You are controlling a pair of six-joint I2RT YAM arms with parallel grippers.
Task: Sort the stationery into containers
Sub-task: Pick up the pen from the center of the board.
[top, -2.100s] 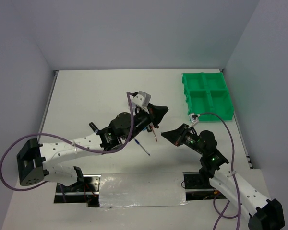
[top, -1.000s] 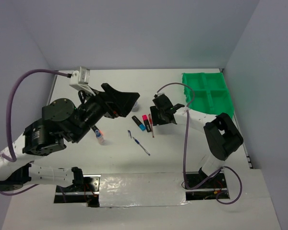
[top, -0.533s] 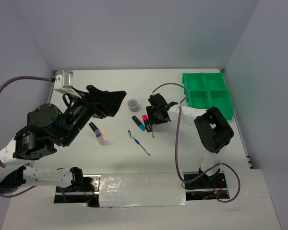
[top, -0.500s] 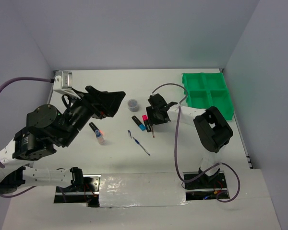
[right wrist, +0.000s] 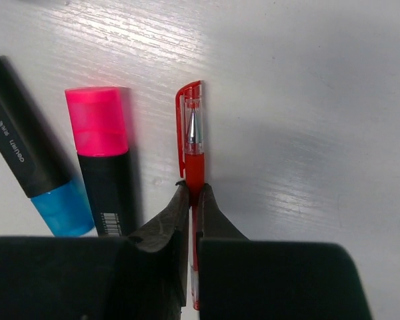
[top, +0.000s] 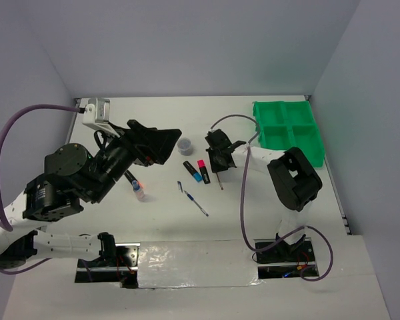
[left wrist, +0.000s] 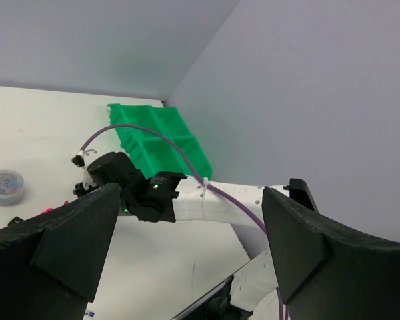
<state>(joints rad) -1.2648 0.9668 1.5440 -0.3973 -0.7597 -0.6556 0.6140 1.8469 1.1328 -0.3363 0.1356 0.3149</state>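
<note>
Your right pincer (right wrist: 192, 190) is pressed together on the red pen (right wrist: 193, 157), the two tips pinching its barrel just below the clear cap, and the pen looks to be lying flat on the bench (top: 120, 120), not lifted as far as the wrist view tells. Just beside the pen on its left lies the pink highlighter (right wrist: 101, 160), apart from it by a narrow gap, and beyond that the blue highlighter (right wrist: 40, 177), slanted and close to the pink one. Further out on the bench you have the round grey pot (top: 184, 144), the blue pen (top: 195, 200) nearer the arm bases, and the small bottle (top: 139, 192) over by the left arm, with what looks like the black marker (top: 129, 177) just beside it. Your left pincer (left wrist: 190, 193) hangs above the bench with its fingers spread wide and nothing between them. The green tray (top: 261, 133) sits at the far right corner, well apart from all of this, and no item shows in its compartments from above, so I judge the sorting barely begun: the red pen is only gripped, and every other piece is left to carry across
</note>
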